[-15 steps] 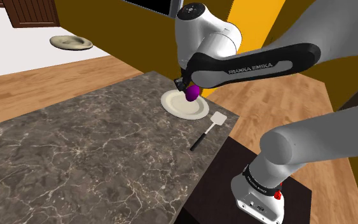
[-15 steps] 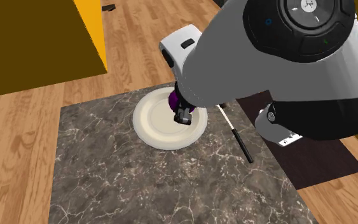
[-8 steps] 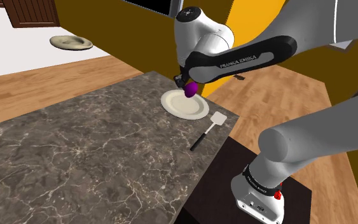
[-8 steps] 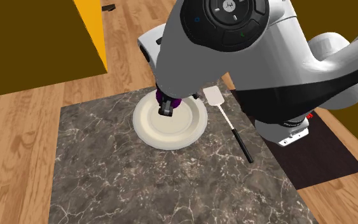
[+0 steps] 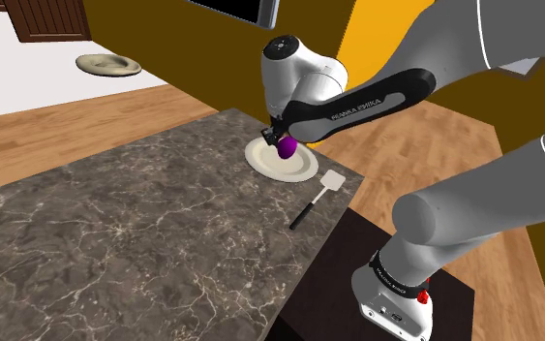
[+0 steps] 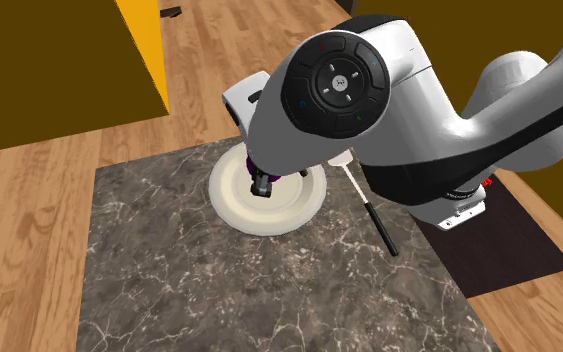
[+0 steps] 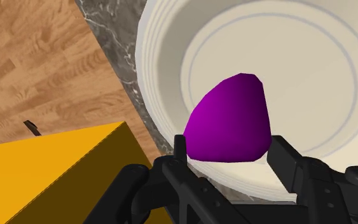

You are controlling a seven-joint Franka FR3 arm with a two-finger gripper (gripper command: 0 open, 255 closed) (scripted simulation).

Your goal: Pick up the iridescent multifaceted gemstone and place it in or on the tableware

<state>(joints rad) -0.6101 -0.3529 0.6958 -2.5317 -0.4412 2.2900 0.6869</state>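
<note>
Gripper is clamped on the purple faceted gemstone, one black finger pressed to each side of it. The stone is plain purple with flat facets.

In the shoulder view the gemstone hangs over the cream plate, toward the plate's 1 o'clock edge. It looks slightly above the plate surface, though contact is hard to judge from here. In the wrist view the plate lies directly under the stone, its raised rim and inner ring visible.

In the second exterior view the gripper points down onto the plate, around the centre. The arm's big white joint covers the plate's 1 o'clock part.

The plate rests on a dark marble countertop, near the corner closest to the stand. A spatula with a white head and black handle lies on the counter at about 4 o'clock from the plate in the shoulder view, near it but apart. In the second exterior view the spatula is at 3 o'clock of the plate.

A yellow cabinet stands at 11 o'clock of the plate in the second exterior view, with wood floor around the counter. A pale dish sits far off at 10 o'clock in the shoulder view.
</note>
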